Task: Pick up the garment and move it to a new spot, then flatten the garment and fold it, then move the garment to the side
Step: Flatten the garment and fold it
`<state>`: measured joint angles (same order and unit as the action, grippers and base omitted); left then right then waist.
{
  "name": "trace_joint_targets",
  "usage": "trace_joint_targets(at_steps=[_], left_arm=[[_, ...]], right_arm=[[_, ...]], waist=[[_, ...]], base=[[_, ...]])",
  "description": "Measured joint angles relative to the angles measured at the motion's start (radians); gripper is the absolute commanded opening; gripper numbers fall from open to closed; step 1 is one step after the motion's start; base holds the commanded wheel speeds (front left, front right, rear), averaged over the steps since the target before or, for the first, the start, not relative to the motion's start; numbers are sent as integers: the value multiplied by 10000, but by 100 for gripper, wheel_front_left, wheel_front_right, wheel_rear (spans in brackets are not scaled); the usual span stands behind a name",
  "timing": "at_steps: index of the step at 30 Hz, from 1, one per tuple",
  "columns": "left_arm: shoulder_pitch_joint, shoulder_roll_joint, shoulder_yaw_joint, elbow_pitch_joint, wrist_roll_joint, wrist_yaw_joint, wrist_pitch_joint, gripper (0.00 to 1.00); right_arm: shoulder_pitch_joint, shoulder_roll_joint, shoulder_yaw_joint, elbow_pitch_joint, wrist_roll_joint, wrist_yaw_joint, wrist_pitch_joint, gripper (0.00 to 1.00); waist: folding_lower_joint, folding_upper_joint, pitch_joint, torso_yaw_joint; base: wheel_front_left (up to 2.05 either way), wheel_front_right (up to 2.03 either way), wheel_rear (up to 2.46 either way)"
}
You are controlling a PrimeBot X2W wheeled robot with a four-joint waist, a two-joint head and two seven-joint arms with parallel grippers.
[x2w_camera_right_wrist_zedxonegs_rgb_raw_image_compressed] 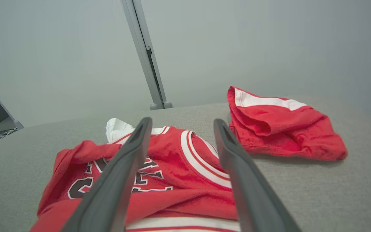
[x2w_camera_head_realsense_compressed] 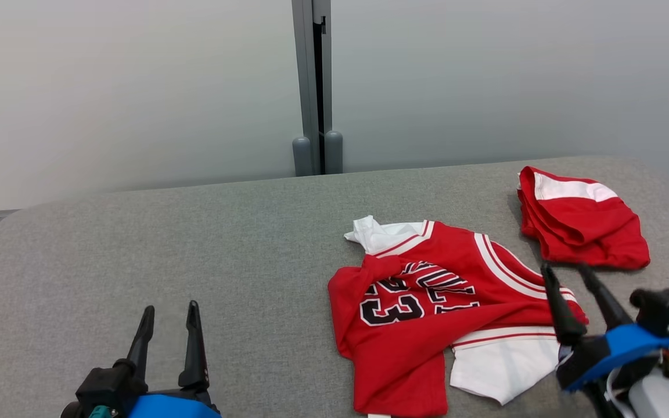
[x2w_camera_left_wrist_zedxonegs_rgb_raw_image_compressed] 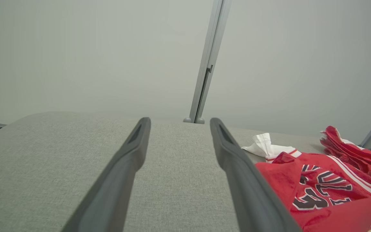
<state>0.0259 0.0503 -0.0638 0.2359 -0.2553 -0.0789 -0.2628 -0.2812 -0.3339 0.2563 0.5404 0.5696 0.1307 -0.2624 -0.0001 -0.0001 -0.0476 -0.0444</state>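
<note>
Photographer: Jersey (x2w_camera_head_realsense_compressed: 427, 302) lies crumpled right of centre on the grey table (x2w_camera_head_realsense_compressed: 137, 244), near red shorts (x2w_camera_head_realsense_compressed: 581, 217). It is not yet flattened or folded, by the look of it.

Desk: And the arms?

Photographer: Right gripper (x2w_camera_head_realsense_compressed: 565, 268) hovers at its right edge, fingers wide and empty; left gripper (x2w_camera_head_realsense_compressed: 171, 307) sits well apart, likewise spread, holding nothing.
</note>
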Motion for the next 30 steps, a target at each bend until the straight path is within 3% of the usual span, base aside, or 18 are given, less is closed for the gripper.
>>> trace_joint_targets(at_steps=[6, 16, 20, 28, 29, 30], left_arm=[[33, 6, -713, 548, -121, -244, 61, 100], [-241, 17, -4479, 1818, -1873, -472, 3028, 100], [-554, 19, -4970, 2456, -2500, -504, 3496, 100], [-1419, -13, -4893, 3691, -3605, -512, 3200, 100], [-1512, -10, -4986, 3758, -3802, -512, 3175, 35], [-1596, -12, -5072, 3864, -3885, -512, 3170, 0]], right_arm=[[1039, 782, -884, -846, -1034, 0, 0, 100], [1102, 949, -1358, -1156, -1444, 0, 0, 100], [1092, 965, -1388, -1160, -1461, 0, 2, 100], [1055, 1024, -1501, -1181, -1432, 0, 0, 100], [1055, 1045, -1524, -1193, -1432, 0, 0, 100], [1055, 1058, -1546, -1197, -1432, 0, 0, 100]], waist=[[0, 1, 73, -204], [0, 2, 416, -812], [1, 2, 563, -1180], [2, 3, 895, -1553], [2, 2, 925, -1542], [1, 2, 946, -1523]], base=[[0, 0, 0], [0, 0, 0], [0, 0, 0], [0, 0, 0], [0, 0, 0], [0, 0, 0]])
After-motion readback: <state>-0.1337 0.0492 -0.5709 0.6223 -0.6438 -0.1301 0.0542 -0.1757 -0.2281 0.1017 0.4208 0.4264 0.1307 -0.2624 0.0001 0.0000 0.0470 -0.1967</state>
